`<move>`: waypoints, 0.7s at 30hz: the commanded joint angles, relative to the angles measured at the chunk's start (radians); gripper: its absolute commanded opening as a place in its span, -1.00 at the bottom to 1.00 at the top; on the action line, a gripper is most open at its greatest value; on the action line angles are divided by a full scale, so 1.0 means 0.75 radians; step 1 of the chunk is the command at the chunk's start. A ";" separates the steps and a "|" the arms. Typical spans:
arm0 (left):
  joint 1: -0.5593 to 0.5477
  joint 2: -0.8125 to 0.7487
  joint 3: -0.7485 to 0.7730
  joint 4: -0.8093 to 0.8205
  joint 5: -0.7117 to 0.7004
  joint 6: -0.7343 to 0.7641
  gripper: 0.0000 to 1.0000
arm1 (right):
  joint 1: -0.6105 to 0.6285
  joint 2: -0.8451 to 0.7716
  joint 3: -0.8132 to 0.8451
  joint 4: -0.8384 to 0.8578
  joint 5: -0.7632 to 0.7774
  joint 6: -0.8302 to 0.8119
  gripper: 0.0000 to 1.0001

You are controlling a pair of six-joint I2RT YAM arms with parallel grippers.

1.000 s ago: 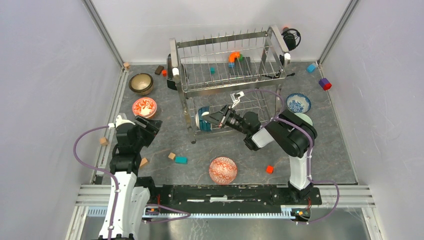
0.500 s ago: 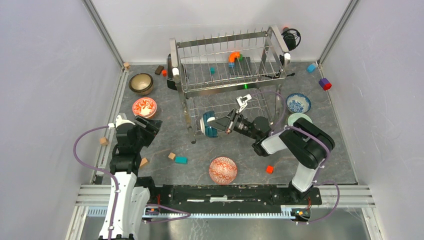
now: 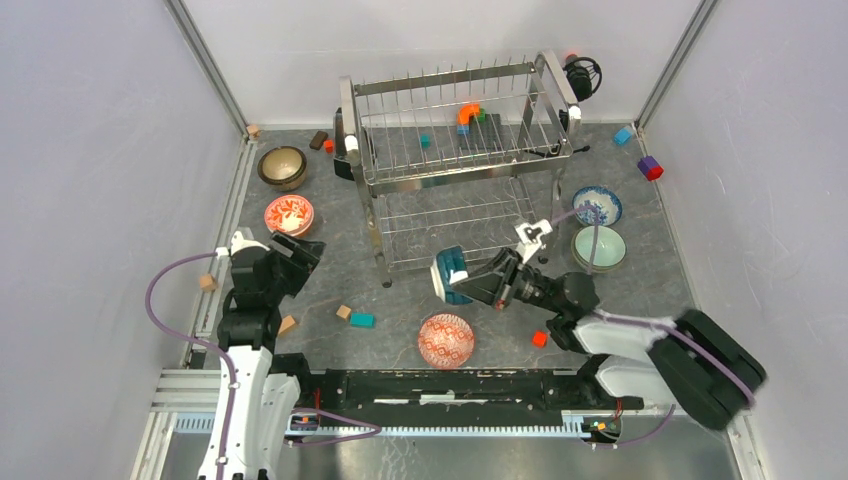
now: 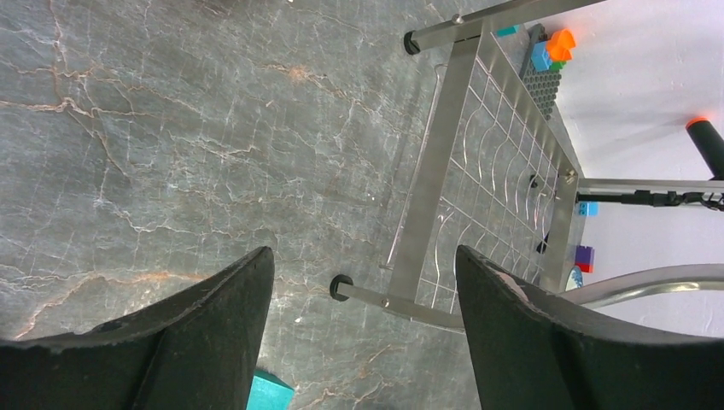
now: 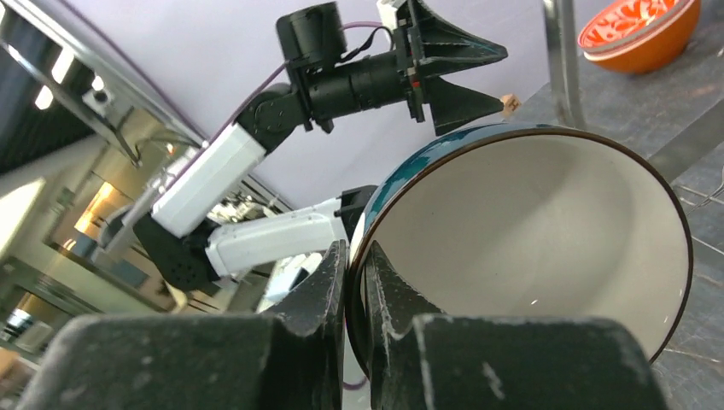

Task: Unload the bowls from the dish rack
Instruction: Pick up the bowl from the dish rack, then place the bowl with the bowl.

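The dish rack (image 3: 455, 150) stands at the back middle, and both of its tiers show no bowls. My right gripper (image 3: 480, 284) is shut on the rim of a teal bowl (image 3: 451, 275) with a white inside and dark rim, held on edge above the table in front of the rack. In the right wrist view the fingers (image 5: 329, 282) pinch that bowl's (image 5: 529, 248) rim. My left gripper (image 3: 300, 250) hangs open and empty left of the rack; its wrist view shows the rack's (image 4: 444, 171) lower tier and foot. Several bowls sit on the table: brown-gold (image 3: 282, 165), orange (image 3: 289, 214), red-patterned (image 3: 446, 340), blue-and-white (image 3: 597, 206), pale green (image 3: 599, 247).
Small blocks lie scattered: teal (image 3: 362, 320), red (image 3: 540, 338), blue (image 3: 623, 135), purple (image 3: 650, 167), and some behind the rack. A black microphone stand (image 3: 582, 75) is behind the rack's right end. Walls close the cell on three sides.
My right arm has drawn back to the front right, carrying the teal bowl out of the rack's lower tier. The left arm has stayed in place.
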State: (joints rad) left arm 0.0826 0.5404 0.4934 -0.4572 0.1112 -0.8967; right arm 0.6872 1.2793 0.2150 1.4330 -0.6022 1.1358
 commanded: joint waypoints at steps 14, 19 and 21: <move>-0.003 0.053 0.042 -0.101 0.179 0.043 0.99 | 0.355 -1.099 0.189 -1.906 0.577 -1.213 -1.00; -0.028 0.028 0.056 -0.089 0.284 0.101 0.99 | 0.419 -1.142 0.221 -2.036 0.747 -1.296 -1.00; -0.071 0.006 0.098 -0.119 0.279 0.159 0.99 | 0.450 -1.130 0.253 -2.063 0.793 -1.328 -1.00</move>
State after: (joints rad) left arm 0.0685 0.5720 0.5220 -0.5396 0.2501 -0.8745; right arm 0.9886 0.4446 0.3050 -0.0811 -0.1528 0.2539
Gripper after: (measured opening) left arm 0.993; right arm 0.135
